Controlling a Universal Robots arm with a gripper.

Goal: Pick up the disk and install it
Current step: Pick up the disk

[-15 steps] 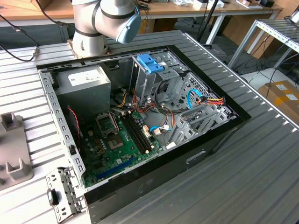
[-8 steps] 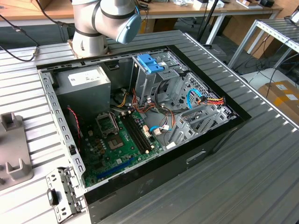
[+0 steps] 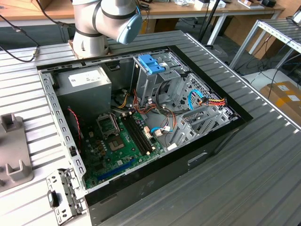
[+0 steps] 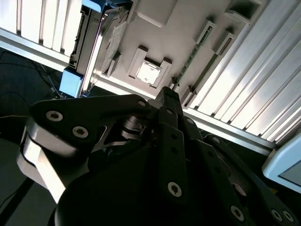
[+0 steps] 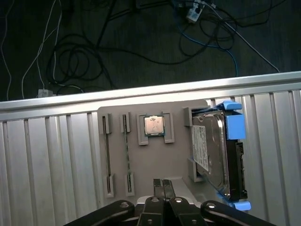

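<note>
The disk [image 5: 217,150] is a grey metal hard drive in a light-blue carrier frame, standing on edge in a slot at one end of a grey holder plate [image 5: 155,162]. The second wrist view shows the disk [image 4: 94,47] too. My gripper [image 5: 162,184] hovers above the middle of the holder plate, off to the side of the disk and apart from it. Its two dark fingers are pressed together with nothing between them, and they also appear in the second wrist view [image 4: 168,96].
The holder plate also carries a square processor chip [image 5: 154,125] and a memory stick [image 5: 125,155] in a slot. It lies on a ribbed metal table [image 5: 47,160] near the table's edge, with cables on the floor beyond. The open computer case [image 3: 141,122] has an upright drive cage with a blue bracket [image 3: 151,63].
</note>
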